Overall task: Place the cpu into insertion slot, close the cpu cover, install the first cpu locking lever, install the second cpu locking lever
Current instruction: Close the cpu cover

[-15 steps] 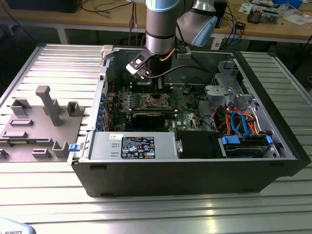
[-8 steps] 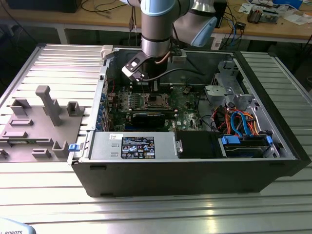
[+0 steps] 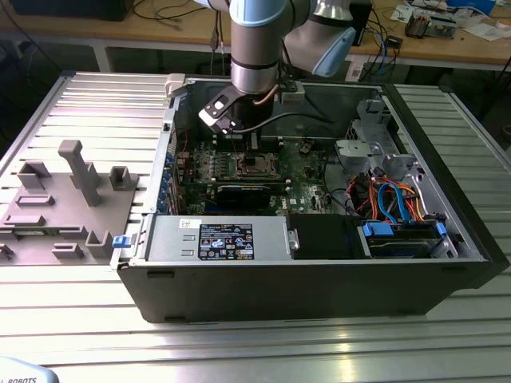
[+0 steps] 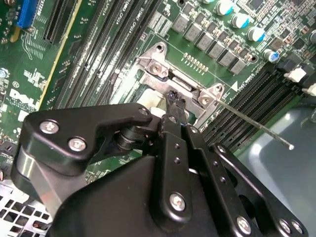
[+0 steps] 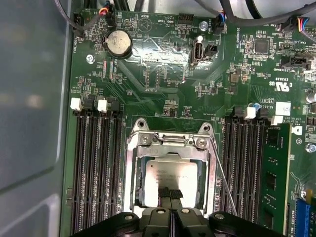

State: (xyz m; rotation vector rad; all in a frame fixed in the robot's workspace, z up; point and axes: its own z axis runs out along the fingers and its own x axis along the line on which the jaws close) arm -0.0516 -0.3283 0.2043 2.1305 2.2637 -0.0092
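Note:
In the first wrist view the cpu (image 5: 170, 170) lies in the insertion slot (image 3: 254, 165) of the green motherboard, its pale face showing through the window of the cpu cover (image 5: 132, 173). The silvery cover lies down flat around the chip. My gripper (image 5: 171, 193) is shut with nothing between its fingers, its black tips over the near edge of the chip. In the second wrist view the gripper (image 4: 176, 101) sits by the socket's metal bracket (image 4: 160, 66). A thin wire locking lever (image 5: 223, 185) slants out beside the cover and another lever (image 4: 256, 126) sticks out over the memory slots.
Black memory slots (image 5: 96, 163) flank the socket on both sides. A coin battery (image 5: 120, 43) sits further along the board. The open case holds a power supply (image 3: 227, 239) and a cabled drive bay (image 3: 399, 203). Grey fixture blocks (image 3: 76, 191) stand on the table at the exterior view's left.

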